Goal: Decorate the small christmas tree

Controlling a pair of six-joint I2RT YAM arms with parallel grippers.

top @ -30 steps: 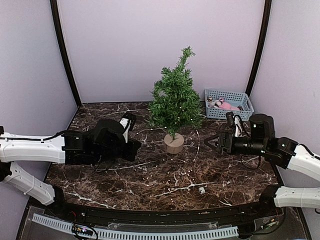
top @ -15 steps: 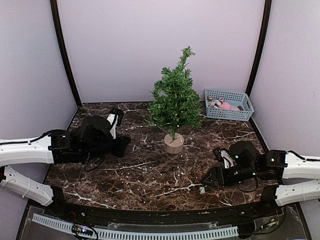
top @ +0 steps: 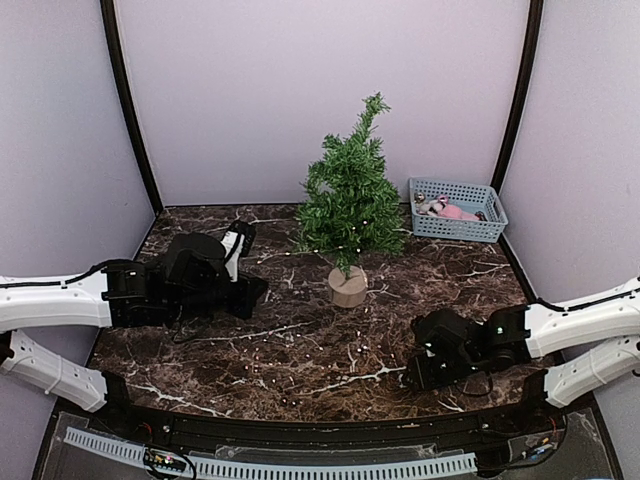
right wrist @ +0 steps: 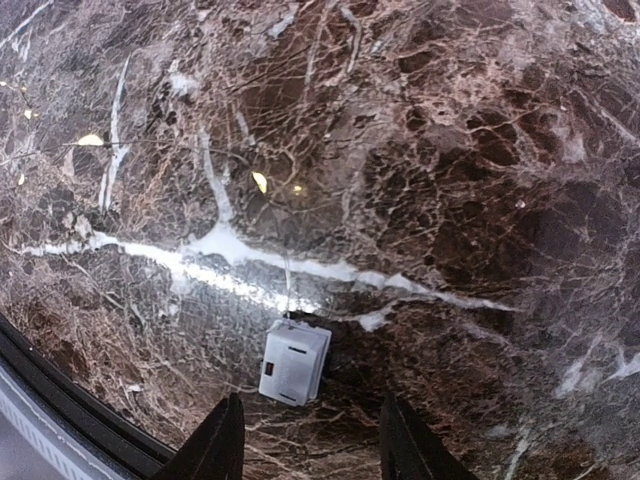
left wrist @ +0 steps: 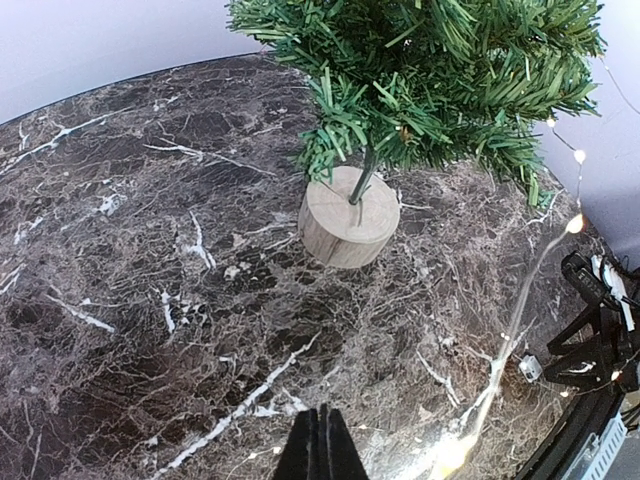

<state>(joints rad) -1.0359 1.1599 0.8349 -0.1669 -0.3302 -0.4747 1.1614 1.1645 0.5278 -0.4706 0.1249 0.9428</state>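
Observation:
The small christmas tree [top: 349, 205] stands on its round wooden base [top: 348, 287] at the middle back; its base [left wrist: 347, 216] also shows in the left wrist view. A thin string of tiny lights [left wrist: 508, 335] hangs on the tree and trails over the marble. Its small white box [right wrist: 294, 363] lies near the front edge. My right gripper [right wrist: 312, 445] hovers low over this box, open, with a finger on either side and not touching it. My left gripper [left wrist: 320, 447] is shut, nothing visible in it, left of the tree and pointing toward the base.
A blue-grey basket [top: 457, 208] with a pink item in it sits at the back right corner. Loose loops of the light wire [top: 300, 340] are scattered over the marble table [top: 200, 340] in front of the tree. The black front rim [right wrist: 60, 400] runs close to the white box.
My right arm swung from beside the basket down to the front, over the white box, and its jaws narrowed. The left arm drew back to the left, still shut.

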